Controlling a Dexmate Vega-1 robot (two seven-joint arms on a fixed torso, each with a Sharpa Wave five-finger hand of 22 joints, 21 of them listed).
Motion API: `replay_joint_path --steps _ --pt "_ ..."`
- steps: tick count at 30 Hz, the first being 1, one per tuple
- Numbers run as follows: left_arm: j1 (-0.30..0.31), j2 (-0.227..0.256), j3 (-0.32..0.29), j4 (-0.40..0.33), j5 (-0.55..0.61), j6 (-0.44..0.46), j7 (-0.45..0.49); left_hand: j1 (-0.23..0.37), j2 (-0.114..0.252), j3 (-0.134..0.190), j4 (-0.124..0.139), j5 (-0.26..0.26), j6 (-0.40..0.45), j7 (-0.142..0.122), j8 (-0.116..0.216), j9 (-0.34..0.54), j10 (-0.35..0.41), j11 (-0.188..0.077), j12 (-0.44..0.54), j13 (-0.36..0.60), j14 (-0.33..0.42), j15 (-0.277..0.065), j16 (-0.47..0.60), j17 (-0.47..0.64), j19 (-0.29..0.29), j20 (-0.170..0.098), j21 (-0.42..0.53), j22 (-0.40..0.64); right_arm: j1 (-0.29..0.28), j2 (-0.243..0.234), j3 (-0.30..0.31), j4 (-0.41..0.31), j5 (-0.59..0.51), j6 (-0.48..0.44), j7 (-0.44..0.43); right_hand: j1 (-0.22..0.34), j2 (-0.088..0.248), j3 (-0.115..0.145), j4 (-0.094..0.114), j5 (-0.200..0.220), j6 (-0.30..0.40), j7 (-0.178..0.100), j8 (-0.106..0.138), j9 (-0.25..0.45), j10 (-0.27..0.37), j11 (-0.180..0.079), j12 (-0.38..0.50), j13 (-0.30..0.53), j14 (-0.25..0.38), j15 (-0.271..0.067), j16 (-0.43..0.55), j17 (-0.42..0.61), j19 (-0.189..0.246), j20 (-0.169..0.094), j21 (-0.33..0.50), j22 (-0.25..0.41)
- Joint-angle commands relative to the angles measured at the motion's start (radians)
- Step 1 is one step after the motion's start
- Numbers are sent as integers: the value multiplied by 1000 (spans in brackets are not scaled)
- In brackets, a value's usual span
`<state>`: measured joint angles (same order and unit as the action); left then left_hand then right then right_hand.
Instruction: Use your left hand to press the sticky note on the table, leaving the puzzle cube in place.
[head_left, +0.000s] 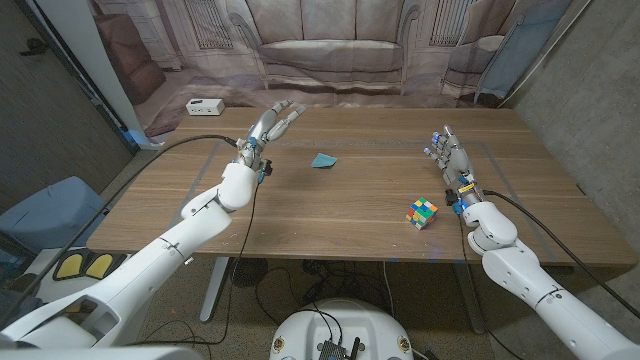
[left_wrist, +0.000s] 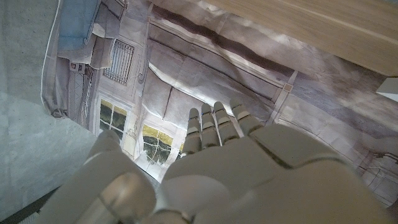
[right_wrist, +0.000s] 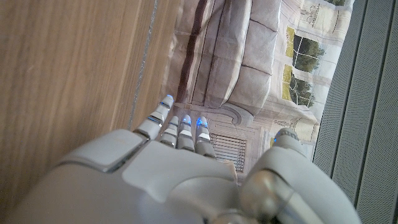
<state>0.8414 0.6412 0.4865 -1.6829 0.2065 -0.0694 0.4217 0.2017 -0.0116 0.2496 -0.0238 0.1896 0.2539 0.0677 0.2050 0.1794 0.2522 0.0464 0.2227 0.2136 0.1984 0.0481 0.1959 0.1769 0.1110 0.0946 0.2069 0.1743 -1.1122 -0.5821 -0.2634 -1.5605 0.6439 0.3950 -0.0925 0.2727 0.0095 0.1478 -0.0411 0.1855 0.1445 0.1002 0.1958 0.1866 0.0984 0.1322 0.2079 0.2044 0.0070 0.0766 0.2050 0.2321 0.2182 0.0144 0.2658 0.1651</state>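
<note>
A small blue sticky note (head_left: 323, 160) lies on the wooden table (head_left: 330, 215), a little left of the middle towards the far side. My left hand (head_left: 268, 128) is raised above the table to the left of the note, fingers stretched out and apart, holding nothing. From the left wrist view the left hand (left_wrist: 217, 168) points its straight fingers at the backdrop. The multicoloured puzzle cube (head_left: 422, 212) sits on the table at the right. Just right of the cube my right hand (head_left: 450, 158) is open and empty; in the right wrist view the right hand (right_wrist: 180, 174) has its fingers extended.
A white power strip (head_left: 204, 105) lies on the table's far left corner. A printed backdrop of a sofa (head_left: 330, 50) hangs behind the table. Black cables (head_left: 190, 143) run along both arms. A blue chair (head_left: 45, 215) stands at the left.
</note>
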Motion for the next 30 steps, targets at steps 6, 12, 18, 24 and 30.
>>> replay_joint_path --steps 6,12,18,24,30 --pt "-32 23 67 -72 157 188 -5 3 1 2 -7 6 10 -13 -4 1 0 -20 -1 -2 -8 -6 -7 2 -18 17 -8 5 -29 -5 16 -21 -3 12 -12 -2 8 3 -6 6 5 13 3 3 4 7 4 2 7 5 3 1 10 0 -6 6" --pt "-49 33 79 -87 157 222 -52 0 3 1 -8 6 20 -30 -3 2 -19 -13 -9 -4 -30 -6 -14 3 -46 15 -18 5 -37 -7 19 -23 -4 16 -11 -2 9 2 -7 6 9 13 3 3 8 9 4 1 8 6 3 0 12 0 -8 6" --pt "-64 37 99 -126 178 328 -106 -36 -5 -18 5 6 9 -42 -13 2 -73 -3 -25 -7 -103 15 -25 5 -91 36 -24 7 -47 -5 25 -29 -1 22 -15 -3 9 2 -7 6 9 13 3 3 7 8 3 1 8 5 3 -1 13 0 -10 6" --pt "-83 40 122 -145 203 393 -133 -70 -17 -38 18 8 16 -40 -12 2 -120 0 -33 -8 -144 22 -24 7 -126 37 -27 8 -56 -6 32 -33 3 25 -17 -3 10 2 -8 6 8 11 3 2 6 5 2 1 8 5 3 -2 14 1 -12 6" --pt "-111 43 156 -164 252 463 -161 -104 -32 -62 31 14 52 -47 -5 2 -166 -3 -35 -9 -200 14 -24 7 -174 48 -29 8 -65 -7 37 -37 2 27 -21 -4 11 1 -8 6 9 10 3 2 5 6 2 0 8 7 3 -2 14 2 -13 6"
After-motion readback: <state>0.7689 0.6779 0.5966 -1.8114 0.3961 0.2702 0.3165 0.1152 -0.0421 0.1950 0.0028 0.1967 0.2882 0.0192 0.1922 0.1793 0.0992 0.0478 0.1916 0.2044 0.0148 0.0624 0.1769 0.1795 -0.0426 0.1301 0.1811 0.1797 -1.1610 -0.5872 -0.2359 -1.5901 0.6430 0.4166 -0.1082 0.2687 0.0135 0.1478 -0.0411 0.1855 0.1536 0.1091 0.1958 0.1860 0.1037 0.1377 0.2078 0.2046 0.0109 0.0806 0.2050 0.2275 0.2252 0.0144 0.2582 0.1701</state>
